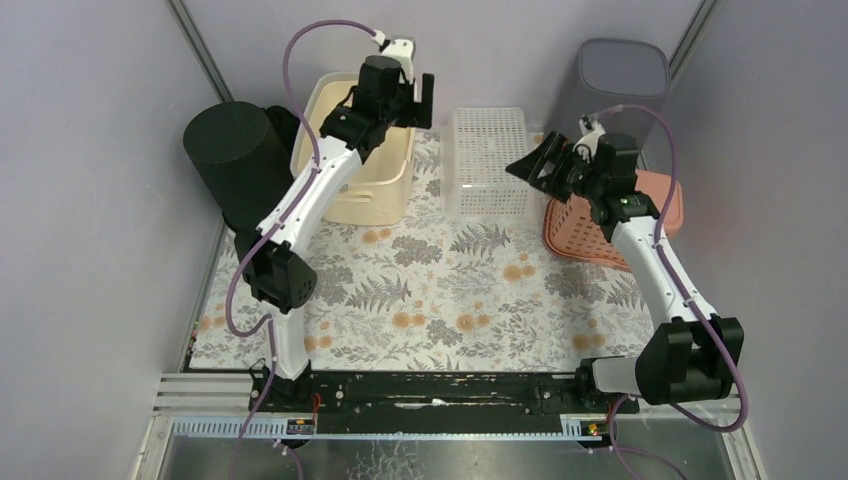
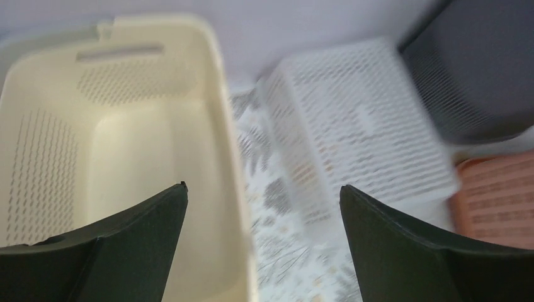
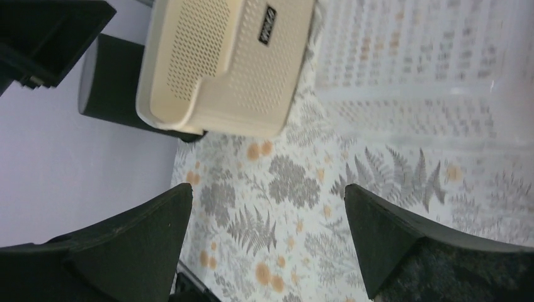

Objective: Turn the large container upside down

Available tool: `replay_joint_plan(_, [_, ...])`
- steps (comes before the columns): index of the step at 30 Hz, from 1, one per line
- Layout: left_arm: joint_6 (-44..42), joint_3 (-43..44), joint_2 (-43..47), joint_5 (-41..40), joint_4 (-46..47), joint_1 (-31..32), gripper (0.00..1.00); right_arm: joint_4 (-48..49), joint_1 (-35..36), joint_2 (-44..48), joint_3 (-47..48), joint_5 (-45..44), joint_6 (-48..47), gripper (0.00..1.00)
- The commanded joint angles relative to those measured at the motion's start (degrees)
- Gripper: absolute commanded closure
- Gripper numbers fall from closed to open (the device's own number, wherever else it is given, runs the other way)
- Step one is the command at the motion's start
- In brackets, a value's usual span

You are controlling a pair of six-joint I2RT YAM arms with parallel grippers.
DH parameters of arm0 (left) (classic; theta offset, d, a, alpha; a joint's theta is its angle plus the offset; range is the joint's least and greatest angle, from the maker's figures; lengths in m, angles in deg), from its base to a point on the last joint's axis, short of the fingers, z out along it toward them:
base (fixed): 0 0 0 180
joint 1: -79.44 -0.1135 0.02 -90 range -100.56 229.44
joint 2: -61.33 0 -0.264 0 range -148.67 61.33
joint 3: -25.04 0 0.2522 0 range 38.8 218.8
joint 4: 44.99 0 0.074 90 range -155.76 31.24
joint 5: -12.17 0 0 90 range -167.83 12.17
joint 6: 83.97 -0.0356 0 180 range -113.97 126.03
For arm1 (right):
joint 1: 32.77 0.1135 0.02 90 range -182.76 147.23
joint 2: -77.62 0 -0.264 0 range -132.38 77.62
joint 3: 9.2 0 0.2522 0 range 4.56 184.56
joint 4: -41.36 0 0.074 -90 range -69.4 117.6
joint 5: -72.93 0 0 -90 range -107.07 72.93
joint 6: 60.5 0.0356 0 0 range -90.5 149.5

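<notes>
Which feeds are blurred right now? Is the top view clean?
Left wrist: motion-smeared, with the white basket and the cream basket both soft. Right wrist: the white basket is blurred, the cream basket fairly crisp. Top external: sharp and evenly lit.

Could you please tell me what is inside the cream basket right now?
Nothing that shows: the cream basket has only a bare floor and perforated walls in the left wrist view. Its near end is hidden behind the open left gripper, so that part is unknown.
</notes>
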Motion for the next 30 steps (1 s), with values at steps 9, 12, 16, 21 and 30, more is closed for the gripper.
replay_joint_plan(9, [-7.94,-10.43,-1.58,1.74,-4.22,-0.98,0.01,1.04,2.26,2.87,-8.77,6.22,-0.55,0.03])
replay_joint_plan(12, [-8.91,-4.08,-6.03,-1.05,-5.22,-0.53,0.01,1.25,2.56,2.78,-9.76,6.07,-0.56,0.03])
replay_joint_plan(16, [-9.64,3.14,-12.57,-4.28,-5.10,-0.62,0.00,2.15,2.75,3.63,-10.99,6.21,0.03,0.03])
replay_joint_plan(21, [-7.52,3.51,-16.97,-3.69,-1.66,-2.11,0.01,2.18,2.75,4.04,-12.10,5.65,-0.10,0.04])
replay_joint_plan(30, [-3.84,1.05,-20.59,-2.17,2.62,-4.58,0.26,3.98,2.87,4.93,-16.00,6.48,0.72,0.05])
